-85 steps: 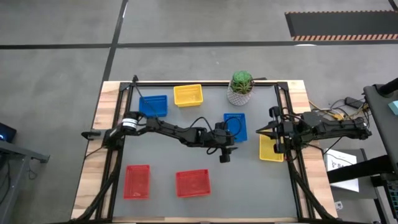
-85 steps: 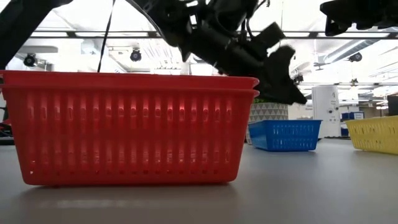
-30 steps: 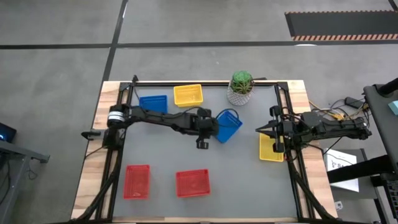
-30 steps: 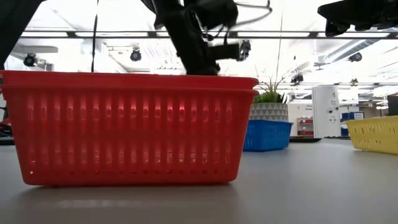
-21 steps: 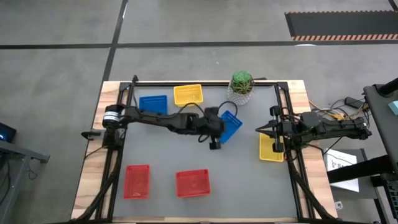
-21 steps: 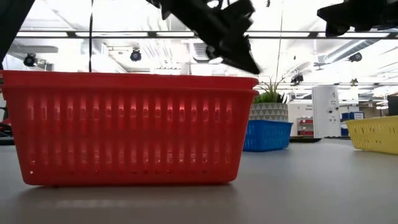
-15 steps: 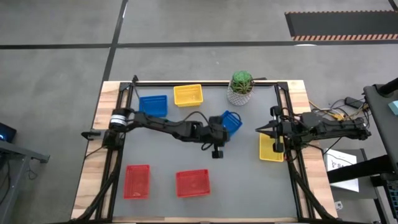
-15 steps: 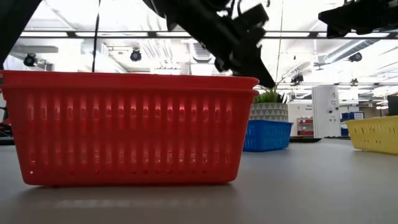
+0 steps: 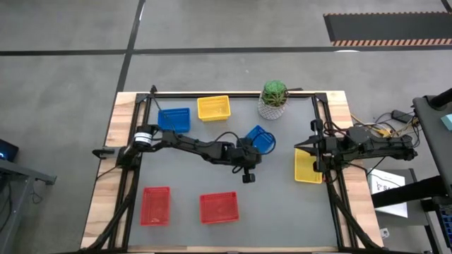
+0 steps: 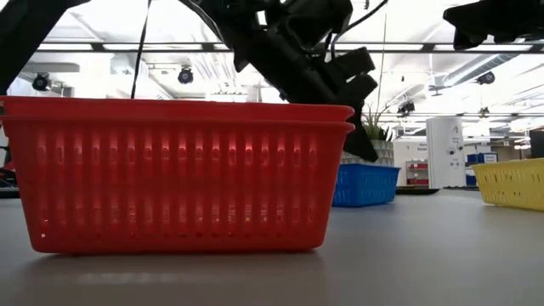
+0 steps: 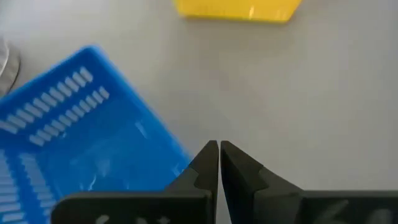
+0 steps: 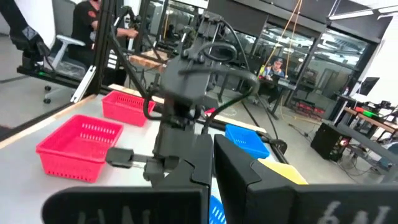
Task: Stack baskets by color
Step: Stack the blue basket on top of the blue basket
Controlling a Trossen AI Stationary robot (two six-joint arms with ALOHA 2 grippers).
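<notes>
Since a second ago my left pincer has let go and clenched empty, and the blue basket now lies turned cornerwise mid-bench just beside it toward the plant, nearer this arm than the right pincer, clenched over the yellow basket.

Left tool closed mid-table; right tool, apparently closed, waits at right.
</notes>
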